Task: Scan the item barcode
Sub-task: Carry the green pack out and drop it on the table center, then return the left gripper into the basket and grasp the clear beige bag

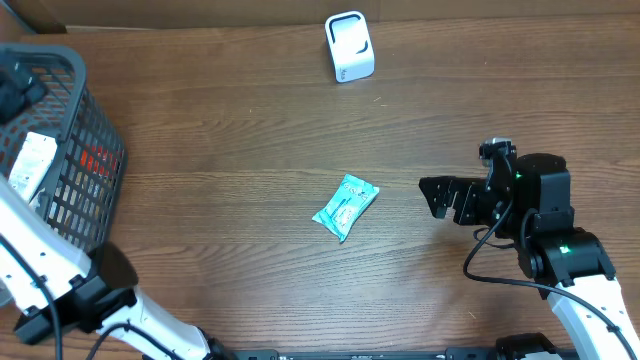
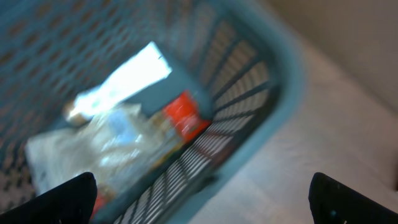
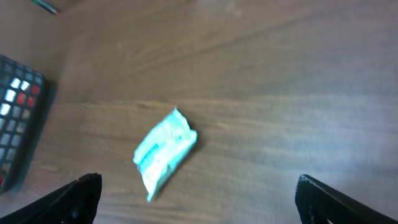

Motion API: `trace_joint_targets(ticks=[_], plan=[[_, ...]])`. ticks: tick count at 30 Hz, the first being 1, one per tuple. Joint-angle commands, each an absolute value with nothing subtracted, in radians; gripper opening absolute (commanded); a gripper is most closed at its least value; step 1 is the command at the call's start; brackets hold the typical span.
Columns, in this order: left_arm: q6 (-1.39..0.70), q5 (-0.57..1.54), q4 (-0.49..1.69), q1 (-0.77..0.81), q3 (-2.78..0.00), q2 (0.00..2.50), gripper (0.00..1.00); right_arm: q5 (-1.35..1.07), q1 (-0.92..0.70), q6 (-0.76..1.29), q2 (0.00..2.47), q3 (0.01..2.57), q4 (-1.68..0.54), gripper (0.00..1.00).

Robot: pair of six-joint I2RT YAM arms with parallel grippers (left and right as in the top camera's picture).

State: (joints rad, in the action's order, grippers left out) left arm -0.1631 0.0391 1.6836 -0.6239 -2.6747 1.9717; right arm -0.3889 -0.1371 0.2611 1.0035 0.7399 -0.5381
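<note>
At the near edge, the right arm rises from the table's right corner. Its right gripper points left over the brown wood-grain table, fingers spread wide and holding nothing. In its wrist view the two dark fingertips stand at the bottom corners of the frame, with the right gripper over bare wood.

The small teal foil packet lies flat at mid-table, tilted diagonally, near the right gripper's left side but apart from it. Bare wood shows on every side of the packet, and nothing touches its edges. Any barcode on it is too small to make out.

The left arm runs up the left edge. The left gripper hangs over the dark grey plastic mesh basket, which is cut off by the picture's left border. The left wrist view is blurred, and in it the left gripper is spread wide and empty above the basket wall. Inside the basket lie a white flat packet, a red item and a crinkled clear bag.

Farthest off, a white boxy scanner stand sits upright just short of the table's far edge, well apart from the packet, with open wood between them.
</note>
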Motion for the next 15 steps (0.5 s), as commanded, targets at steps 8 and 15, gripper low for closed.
trace_joint_targets(ticks=[8, 15], plan=[[-0.260, -0.078, 1.522, -0.817, -2.179, 1.825, 1.00, -0.395, -0.130, 0.257, 1.002, 0.765, -0.529, 1.00], [-0.187, -0.082, 1.342, -0.871, -2.002, 1.827, 0.99, -0.395, -0.130, 0.257, 1.002, 0.765, -0.529, 1.00]])
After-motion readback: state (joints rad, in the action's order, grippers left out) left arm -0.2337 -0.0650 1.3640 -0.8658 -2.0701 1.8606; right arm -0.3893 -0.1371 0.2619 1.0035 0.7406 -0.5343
